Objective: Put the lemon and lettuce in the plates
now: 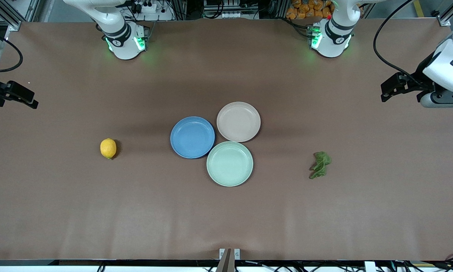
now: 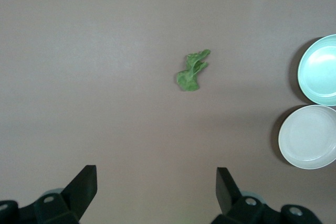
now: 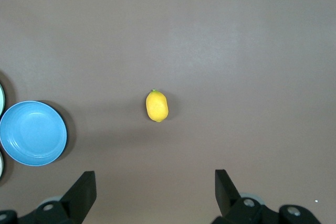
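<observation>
The yellow lemon (image 1: 108, 148) (image 3: 157, 106) lies on the brown table toward the right arm's end. The dark green lettuce (image 1: 320, 164) (image 2: 192, 72) lies toward the left arm's end. The blue plate (image 1: 192, 137) (image 3: 32, 132) and the beige-pink plate (image 1: 238, 121) (image 2: 308, 136) sit empty mid-table, nearly touching. My left gripper (image 1: 385, 91) (image 2: 156, 179) hangs open and empty over the table's edge at its own end, apart from the lettuce. My right gripper (image 1: 32, 99) (image 3: 155, 182) hangs open and empty over its own end, apart from the lemon.
A pale mint-green plate (image 1: 230, 163) (image 2: 320, 69) sits empty against the other two, nearest the front camera. The two arm bases (image 1: 126, 41) (image 1: 330, 37) stand at the table's back edge. Bare brown table surrounds the lemon and the lettuce.
</observation>
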{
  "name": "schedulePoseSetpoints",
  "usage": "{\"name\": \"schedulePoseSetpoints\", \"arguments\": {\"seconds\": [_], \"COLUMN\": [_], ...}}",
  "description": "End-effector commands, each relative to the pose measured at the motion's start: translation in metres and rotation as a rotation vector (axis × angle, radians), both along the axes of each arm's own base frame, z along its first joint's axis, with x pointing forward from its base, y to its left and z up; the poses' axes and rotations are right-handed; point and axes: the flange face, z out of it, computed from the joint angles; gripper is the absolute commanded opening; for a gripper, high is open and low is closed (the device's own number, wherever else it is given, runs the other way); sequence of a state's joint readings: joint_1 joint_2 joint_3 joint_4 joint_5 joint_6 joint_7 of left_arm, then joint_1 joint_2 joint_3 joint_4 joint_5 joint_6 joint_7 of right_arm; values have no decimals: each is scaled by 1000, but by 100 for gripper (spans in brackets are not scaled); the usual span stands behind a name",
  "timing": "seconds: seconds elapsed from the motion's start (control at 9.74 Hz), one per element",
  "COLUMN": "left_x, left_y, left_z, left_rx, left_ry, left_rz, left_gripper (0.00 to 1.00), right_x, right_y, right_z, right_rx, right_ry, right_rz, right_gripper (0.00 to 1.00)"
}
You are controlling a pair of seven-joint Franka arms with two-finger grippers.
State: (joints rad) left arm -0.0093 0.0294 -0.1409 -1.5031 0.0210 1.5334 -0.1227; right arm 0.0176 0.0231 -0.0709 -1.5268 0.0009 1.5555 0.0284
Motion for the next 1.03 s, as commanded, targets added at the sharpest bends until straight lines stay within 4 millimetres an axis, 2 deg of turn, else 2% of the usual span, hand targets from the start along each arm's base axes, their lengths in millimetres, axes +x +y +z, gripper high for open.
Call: {"name": "schedulePoseSetpoints", "arguments": {"seconds": [0.0,0.62,0.92], "left_x": [-1,-1,12], "left_y": [1,-6,-6], "left_z": [5,5,-21], "left_rx": [-13,-6,1], "left_ry": [-14,-13,33], "left_rz": [-19,-28,-28], "left_gripper": [100,100,100], "right_x": [0,-1,-1], "right_y": [-1,-1,-1], "right_z": [3,2,2], "right_rx": [-11,-11,-11], "right_ry": [-1,2,3], "right_rz": [-4,-4,-7], "right_gripper": [100,100,100]}}
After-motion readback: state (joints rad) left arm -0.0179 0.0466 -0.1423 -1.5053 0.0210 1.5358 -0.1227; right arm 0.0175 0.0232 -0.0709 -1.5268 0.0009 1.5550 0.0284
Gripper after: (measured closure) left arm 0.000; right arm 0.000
